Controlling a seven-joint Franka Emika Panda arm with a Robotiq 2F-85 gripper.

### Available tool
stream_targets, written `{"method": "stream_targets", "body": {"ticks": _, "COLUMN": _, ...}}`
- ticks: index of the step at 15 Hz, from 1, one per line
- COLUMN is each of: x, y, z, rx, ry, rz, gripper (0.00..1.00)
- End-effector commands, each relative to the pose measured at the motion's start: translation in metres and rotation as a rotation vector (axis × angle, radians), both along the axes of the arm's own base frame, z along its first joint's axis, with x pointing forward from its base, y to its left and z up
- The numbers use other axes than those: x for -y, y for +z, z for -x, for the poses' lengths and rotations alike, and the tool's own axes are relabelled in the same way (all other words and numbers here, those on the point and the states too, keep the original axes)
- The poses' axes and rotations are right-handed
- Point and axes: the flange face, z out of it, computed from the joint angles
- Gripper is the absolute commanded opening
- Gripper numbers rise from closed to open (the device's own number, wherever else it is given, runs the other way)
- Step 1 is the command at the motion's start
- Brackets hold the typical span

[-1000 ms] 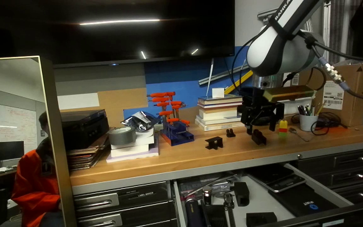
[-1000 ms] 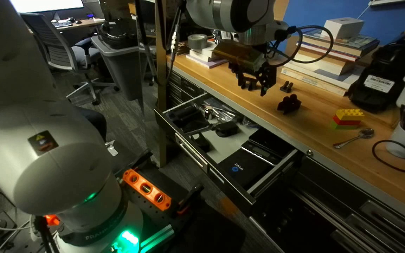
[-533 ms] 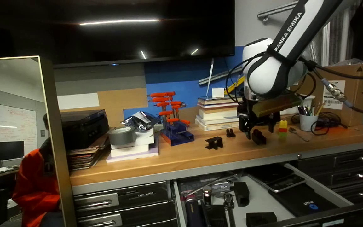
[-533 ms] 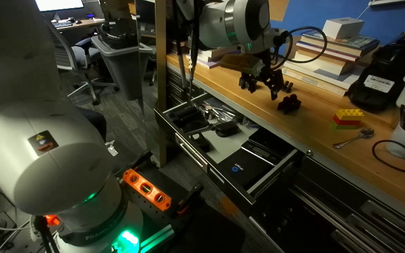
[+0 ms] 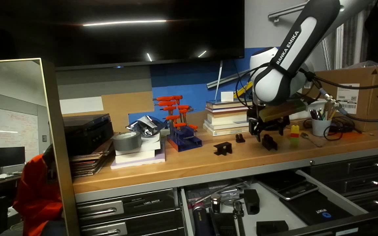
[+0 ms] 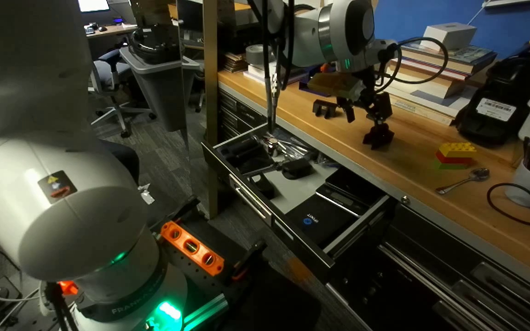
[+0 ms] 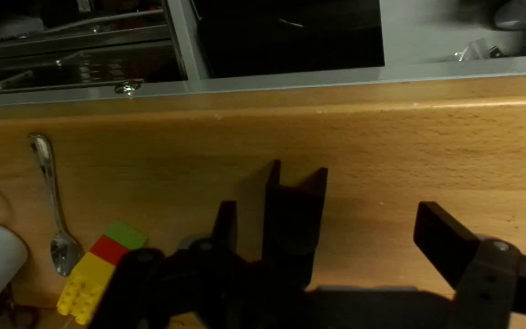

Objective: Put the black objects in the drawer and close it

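- Three in all on the wooden bench (image 5: 182, 162): a broad black bracket (image 5: 222, 148), a small two-pronged piece (image 5: 240, 138) and a black channel piece (image 5: 269, 142), this one right by the gripper (image 7: 327, 217).
- Jaws spread wide, nothing in their hold. Seen from the wrist, the channel piece shows between them, off to one side; from where I stand I can't tell whether a tip touches it.
- I'd guess the channel piece is next. It looks like printed plastic: light, stiff, dull rather than slick. It should grip well, yet may skid over the wood if one jaw meets it first, so centring on it seems wise.
- Best hold, I'd say, is across its two long outer sides, low on the body. The thin fins at the end facing the drawer (image 6: 299, 188) look likeliest to bend or snap.
- The two-pronged piece is probably light too; I'd pinch its base, not the prongs. The bracket seems to stand on thin legs, so its body is safer to squeeze.
- That drawer is pulled out, two similar black blocks (image 5: 251, 201) lying in it; closing is not yet done.
- Toy bricks (image 5: 294, 133) stand near the channel piece but apart: mind them.
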Motion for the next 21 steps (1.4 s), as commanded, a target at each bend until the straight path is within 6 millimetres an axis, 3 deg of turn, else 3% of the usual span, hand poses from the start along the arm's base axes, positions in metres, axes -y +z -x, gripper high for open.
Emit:
{"method": "stream_targets", "body": {"ticks": 1, "x": 0.021, "y": -0.005, "z": -0.016, "rx": 0.003, "ry": -0.042, "rz": -0.023, "gripper": 1.00}}
{"method": "stream_targets", "body": {"ticks": 10, "x": 0.057, "y": -0.032, "z": -0.028, "rx": -0.020, "ry": -0.094, "rz": -0.108, "gripper": 1.00}}
{"method": "stream_targets", "body": {"ticks": 11, "x": 0.058, "y": -0.034, "z": -0.030, "rx": -0.021, "ry": -0.091, "rz": -0.113, "gripper": 0.92}}
{"method": "stream_targets", "body": {"ticks": 12, "x": 0.059, "y": -0.036, "z": -0.031, "rx": -0.022, "ry": -0.089, "rz": -0.118, "gripper": 0.75}}
{"method": "stream_targets", "body": {"ticks": 18, "x": 0.062, "y": -0.038, "z": -0.034, "rx": -0.036, "ry": -0.103, "rz": -0.146, "gripper": 0.27}}
{"method": "stream_targets", "body": {"ticks": 20, "x": 0.057, "y": -0.033, "z": -0.026, "rx": -0.078, "ry": -0.099, "rz": -0.167, "gripper": 0.18}}
{"method": "stream_targets", "body": {"ticks": 21, "x": 0.056, "y": -0.032, "z": -0.023, "rx": -0.093, "ry": -0.091, "rz": -0.184, "gripper": 0.22}}
